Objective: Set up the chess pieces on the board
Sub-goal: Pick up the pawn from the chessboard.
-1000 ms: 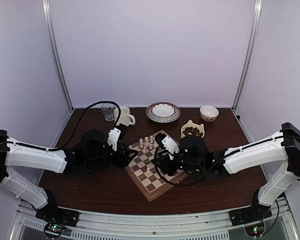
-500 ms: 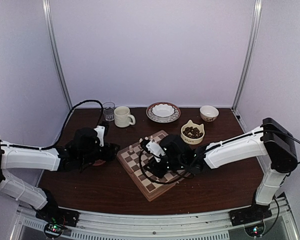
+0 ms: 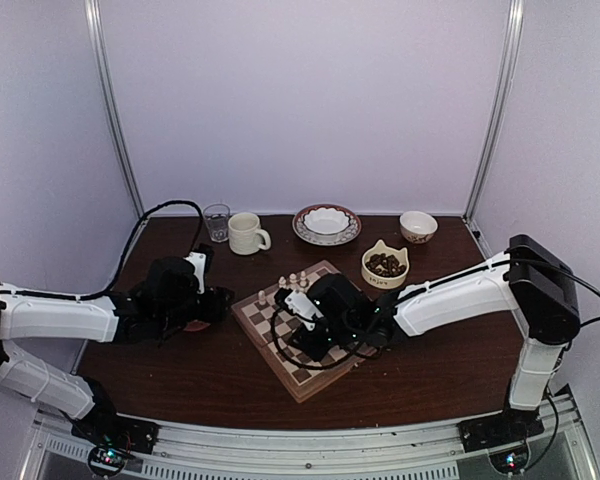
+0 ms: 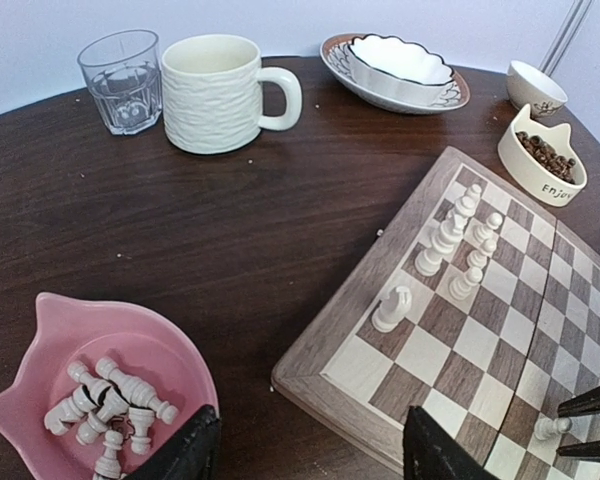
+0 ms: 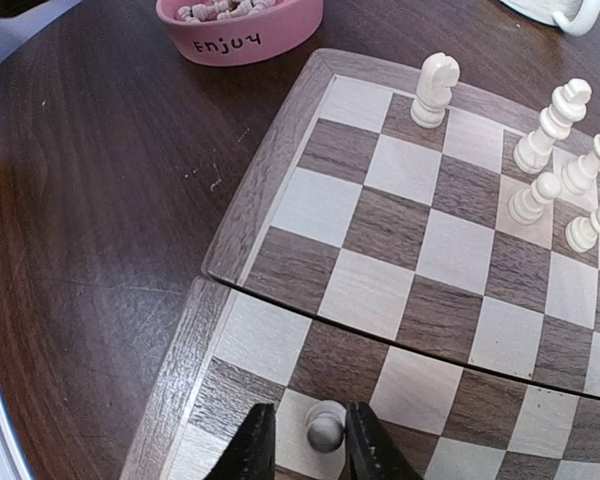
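The board [image 3: 310, 378] lies angled in the middle of the table. Several cream chess pieces [image 3: 292, 283] stand along its far edge, among them a knight [image 4: 392, 307]. More chess pieces [image 4: 105, 400] lie in a pink bowl [image 4: 40, 330] left of the board. My left gripper [image 4: 305, 455] is open and empty, above the table between the pink bowl and the board's corner. My right gripper [image 5: 310, 445] is low over the board's near-left part. Its jaws stand narrowly apart around a pawn [image 5: 325, 430] lying on its side on a light square, with a gap at the left finger [image 5: 252, 445].
At the back stand a glass [image 3: 217, 221], a cream mug [image 3: 246, 233], a patterned dish [image 3: 326, 223] and a small bowl [image 3: 418, 226]. A cream cat-shaped bowl [image 3: 385, 264] with dark pieces sits right of the board.
My right arm moved slightly left over the board and came down at its near-left part. My left arm drew back left off the board to the pink bowl.
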Controlling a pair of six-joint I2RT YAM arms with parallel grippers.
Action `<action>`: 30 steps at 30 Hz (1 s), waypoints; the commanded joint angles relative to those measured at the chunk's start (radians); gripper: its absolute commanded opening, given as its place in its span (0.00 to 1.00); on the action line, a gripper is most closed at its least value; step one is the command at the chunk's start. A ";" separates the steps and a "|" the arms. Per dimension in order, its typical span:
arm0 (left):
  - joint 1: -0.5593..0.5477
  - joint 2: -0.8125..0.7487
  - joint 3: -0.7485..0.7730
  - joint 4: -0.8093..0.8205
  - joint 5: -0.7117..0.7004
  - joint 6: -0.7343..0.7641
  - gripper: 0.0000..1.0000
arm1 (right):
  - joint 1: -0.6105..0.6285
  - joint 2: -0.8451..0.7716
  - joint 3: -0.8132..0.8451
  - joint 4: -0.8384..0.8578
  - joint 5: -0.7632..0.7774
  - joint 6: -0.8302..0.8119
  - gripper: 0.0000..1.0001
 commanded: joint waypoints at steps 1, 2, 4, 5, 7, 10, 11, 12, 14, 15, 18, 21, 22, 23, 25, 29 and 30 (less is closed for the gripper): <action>0.001 -0.018 0.014 -0.002 -0.019 -0.006 0.63 | 0.004 0.024 0.034 -0.014 0.016 -0.002 0.26; 0.001 -0.017 0.015 -0.003 -0.019 -0.006 0.63 | 0.005 0.024 0.036 -0.014 0.017 -0.003 0.26; 0.001 -0.016 0.017 -0.007 -0.018 -0.006 0.63 | 0.006 0.027 0.039 -0.040 0.023 -0.003 0.24; 0.001 -0.017 0.017 -0.006 -0.017 -0.005 0.63 | 0.004 0.026 0.040 -0.041 0.023 -0.005 0.21; 0.001 -0.020 0.017 -0.008 -0.018 -0.004 0.63 | 0.004 0.026 0.041 -0.045 0.032 -0.005 0.21; 0.001 -0.024 0.015 -0.009 -0.021 -0.003 0.63 | 0.006 0.029 0.045 -0.056 0.040 -0.006 0.25; 0.001 -0.024 0.015 -0.009 -0.019 -0.003 0.63 | 0.006 0.028 0.044 -0.056 0.041 -0.007 0.23; 0.001 -0.026 0.015 -0.010 -0.018 -0.003 0.63 | 0.006 0.025 0.044 -0.055 0.043 -0.007 0.19; 0.001 -0.027 0.014 -0.010 -0.018 -0.001 0.63 | 0.006 0.019 0.042 -0.055 0.048 -0.009 0.15; 0.001 -0.027 0.014 -0.009 -0.019 -0.001 0.63 | 0.006 0.014 0.038 -0.051 0.054 -0.008 0.15; 0.001 -0.028 0.015 -0.010 -0.019 -0.001 0.63 | 0.005 -0.022 0.009 -0.026 0.082 -0.006 0.10; 0.001 -0.032 0.012 -0.011 -0.024 -0.004 0.63 | -0.002 -0.066 -0.022 -0.024 0.137 -0.006 0.09; 0.001 -0.032 0.011 -0.010 -0.025 -0.005 0.63 | -0.006 -0.078 -0.029 -0.011 0.149 -0.006 0.08; 0.002 -0.031 0.012 -0.010 -0.024 -0.006 0.63 | -0.014 -0.087 -0.036 0.000 0.162 -0.003 0.07; 0.001 -0.028 0.013 -0.013 -0.024 -0.011 0.63 | -0.030 -0.104 -0.043 0.002 0.182 0.007 0.06; 0.001 -0.021 0.019 -0.026 -0.041 -0.015 0.63 | -0.086 -0.127 -0.040 -0.006 0.213 0.032 0.05; 0.001 -0.018 0.023 -0.035 -0.049 -0.018 0.63 | -0.101 -0.133 -0.033 -0.013 0.223 0.043 0.04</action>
